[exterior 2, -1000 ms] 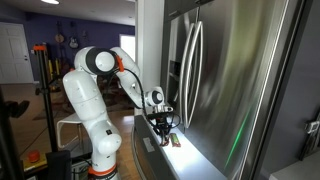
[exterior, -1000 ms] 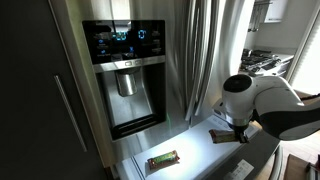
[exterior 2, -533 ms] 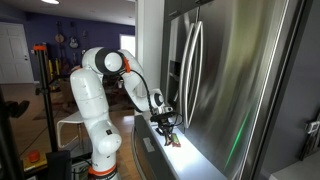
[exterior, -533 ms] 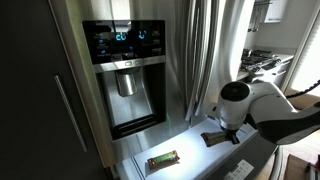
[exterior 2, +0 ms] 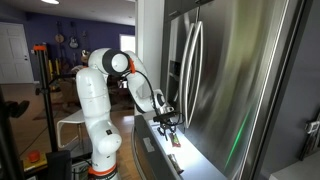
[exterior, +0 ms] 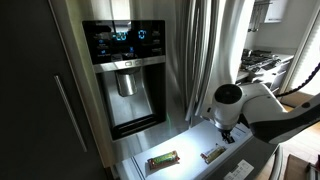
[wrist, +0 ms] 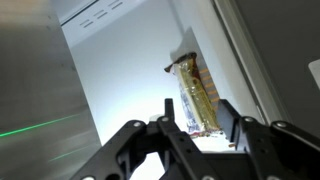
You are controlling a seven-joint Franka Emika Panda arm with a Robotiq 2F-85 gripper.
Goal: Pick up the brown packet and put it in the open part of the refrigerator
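Note:
The brown packet [exterior: 212,154] lies flat on the pale inner surface of the open refrigerator drawer [exterior: 190,143]. In the wrist view the packet [wrist: 195,88] rests lengthwise on the white drawer floor [wrist: 120,70], next to the pale wall on the right. My gripper [wrist: 198,120] is open, its two fingers standing either side of the packet's near end, just above it and not gripping. In both exterior views the gripper [exterior: 224,136] [exterior 2: 168,127] hangs just over the drawer.
A packet with a green top and red edge [exterior: 163,159] lies in the same drawer, left of the brown one. The dark water dispenser [exterior: 128,85] with its blue-lit panel is above. Steel door handles [exterior: 200,50] rise behind my arm.
My gripper carried the brown packet leftward over the drawer, lowered it and let it go. The packet now lies on the drawer floor and the jaws stand open over it.

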